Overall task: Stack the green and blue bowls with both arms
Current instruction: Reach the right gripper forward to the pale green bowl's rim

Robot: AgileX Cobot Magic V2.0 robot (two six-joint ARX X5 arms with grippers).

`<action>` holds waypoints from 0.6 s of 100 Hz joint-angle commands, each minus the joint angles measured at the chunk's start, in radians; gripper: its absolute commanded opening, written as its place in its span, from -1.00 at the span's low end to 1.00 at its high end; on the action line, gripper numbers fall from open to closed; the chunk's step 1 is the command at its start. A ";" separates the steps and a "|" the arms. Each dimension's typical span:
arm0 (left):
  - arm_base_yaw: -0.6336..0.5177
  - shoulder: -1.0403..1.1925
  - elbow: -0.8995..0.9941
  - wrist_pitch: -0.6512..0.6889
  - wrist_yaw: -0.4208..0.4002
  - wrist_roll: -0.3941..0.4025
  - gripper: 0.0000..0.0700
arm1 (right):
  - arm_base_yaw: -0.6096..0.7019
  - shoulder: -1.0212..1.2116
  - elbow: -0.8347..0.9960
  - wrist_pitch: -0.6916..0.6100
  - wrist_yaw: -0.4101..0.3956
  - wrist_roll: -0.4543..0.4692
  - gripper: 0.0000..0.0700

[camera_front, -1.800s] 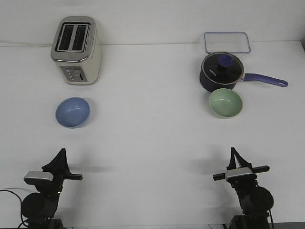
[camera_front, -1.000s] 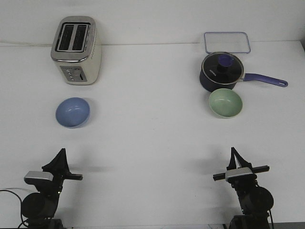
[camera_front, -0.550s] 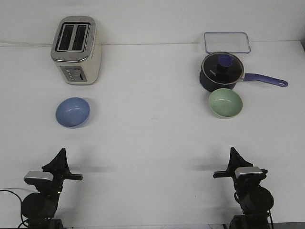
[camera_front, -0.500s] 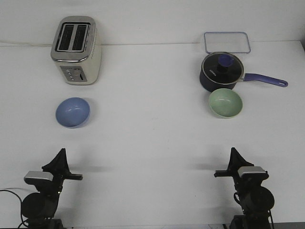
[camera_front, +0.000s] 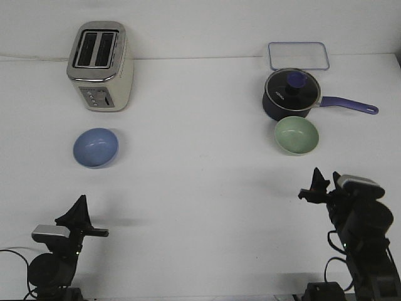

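Observation:
The periwinkle blue bowl (camera_front: pixel 96 148) sits upright at the left, in front of the toaster. The mint green bowl (camera_front: pixel 296 135) sits upright at the right, just in front of the saucepan. My left gripper (camera_front: pixel 78 210) rests low at the near left edge, well short of the blue bowl. My right gripper (camera_front: pixel 317 181) is raised at the near right and points toward the green bowl, a short way in front of it. Both grippers hold nothing. From this angle I cannot tell how far their jaws are apart.
A cream and chrome toaster (camera_front: pixel 100 66) stands at the back left. A dark navy saucepan (camera_front: pixel 291 94) with a lid and a purple handle stands right behind the green bowl. A clear rectangular lid (camera_front: pixel 298 55) lies behind the saucepan.
My right arm has risen and swung forward and to the right, toward the green bowl. The left arm and both bowls have not moved.

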 commanded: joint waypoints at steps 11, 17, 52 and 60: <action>-0.001 -0.002 -0.019 0.011 0.002 0.001 -0.96 | -0.021 0.277 0.203 -0.029 0.034 -0.061 0.22; -0.001 -0.002 -0.019 0.011 0.002 0.000 -0.96 | -0.040 0.394 0.277 -0.040 0.032 -0.084 0.22; -0.001 -0.002 -0.019 0.011 0.002 0.001 -0.96 | -0.134 0.946 0.591 -0.163 0.019 -0.178 0.22; -0.001 -0.002 -0.019 0.011 0.002 0.001 -0.96 | -0.148 1.031 0.621 -0.158 0.019 -0.182 0.22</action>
